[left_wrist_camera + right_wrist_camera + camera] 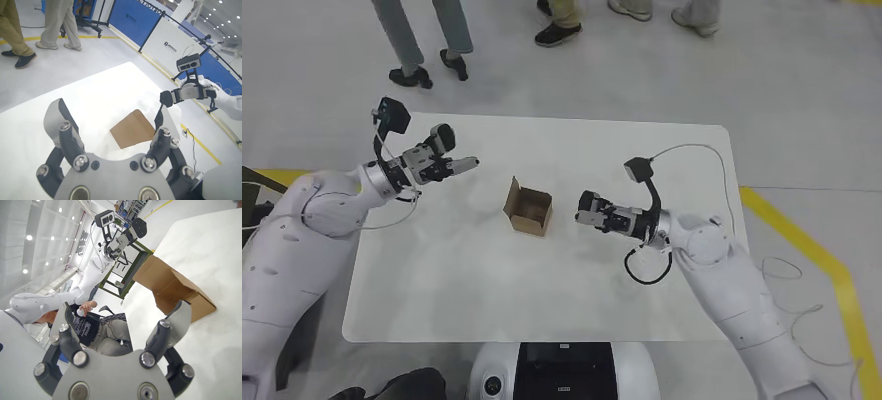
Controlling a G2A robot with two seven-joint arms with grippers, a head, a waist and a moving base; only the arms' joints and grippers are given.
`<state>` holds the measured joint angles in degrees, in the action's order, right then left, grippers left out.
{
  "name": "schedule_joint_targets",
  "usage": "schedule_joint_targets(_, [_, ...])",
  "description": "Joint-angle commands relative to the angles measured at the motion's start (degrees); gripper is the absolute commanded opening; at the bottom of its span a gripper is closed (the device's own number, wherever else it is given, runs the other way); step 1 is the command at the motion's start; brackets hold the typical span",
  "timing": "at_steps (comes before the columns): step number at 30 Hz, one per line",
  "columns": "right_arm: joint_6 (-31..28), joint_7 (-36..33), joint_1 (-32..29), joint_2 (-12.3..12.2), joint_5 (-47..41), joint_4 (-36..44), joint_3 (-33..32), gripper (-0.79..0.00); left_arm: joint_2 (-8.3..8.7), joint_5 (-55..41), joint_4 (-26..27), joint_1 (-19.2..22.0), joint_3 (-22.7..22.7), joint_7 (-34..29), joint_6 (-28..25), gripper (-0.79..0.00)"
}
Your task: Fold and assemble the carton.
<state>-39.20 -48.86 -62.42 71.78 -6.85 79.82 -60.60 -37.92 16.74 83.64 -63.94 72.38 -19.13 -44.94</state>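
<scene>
A small brown carton sat near the middle of a white table, between the robot's two arms. It looked partly erected: its walls stood up around an open hollow, and one flap rose from the side nearer the left arm. The right gripper hung just beside the carton without touching it. Its jaws were spread wide and empty, and in its wrist view one finger pointed at the open mouth. The left gripper was well apart from the carton, raised over the far left part of the table. Its jaws were also wide and held nothing. The carton appeared to be thin cardboard, so it was probably very light, stiff across each panel and ready to bend only along its creases. On the smooth tabletop it would likely slide under a one-sided push, and a hard pinch could crush a wall. The free edge of the raised flap or the rim of a wall seemed the best place to take hold, with the other gripper bracing the opposite side. The carton's underside was hidden, so it could not be told whether the bottom flaps were locked. In each wrist view a finger covered one corner of the carton, and the number of loose flaps was hard to make out.
</scene>
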Motion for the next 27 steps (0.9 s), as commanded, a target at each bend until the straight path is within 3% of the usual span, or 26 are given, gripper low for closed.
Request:
schedule_joint_targets(1, [-2.67,2.09,0.37,0.11,3.10,-1.48,0.26,0.000,-0.21,2.95,-2.66,1.05,-0.01,1.29,-4.90,0.000])
schedule_joint_targets(7, [-8.28,7.68,2.21,0.72,11.17,-5.19,2.08,0.000,-0.93,7.21,-8.79,3.81,-0.74,2.84,-12.11,0.000])
schedule_joint_targets(13, [-11.98,15.72,4.35,1.69,22.56,-7.40,4.21,0.000,-1.15,7.38,-10.25,4.63,-1.23,2.25,-12.27,0.000])
schedule_joint_targets(23, [-11.88,16.10,4.47,1.74,23.25,-7.25,4.35,0.000,-1.15,7.38,-10.25,4.63,-1.23,2.25,-12.27,0.000])
schedule_joint_targets(27, [-11.91,15.76,6.23,1.99,27.76,-6.92,5.92,0.000,-1.15,7.38,-10.25,4.63,-1.23,2.25,-12.27,0.000])
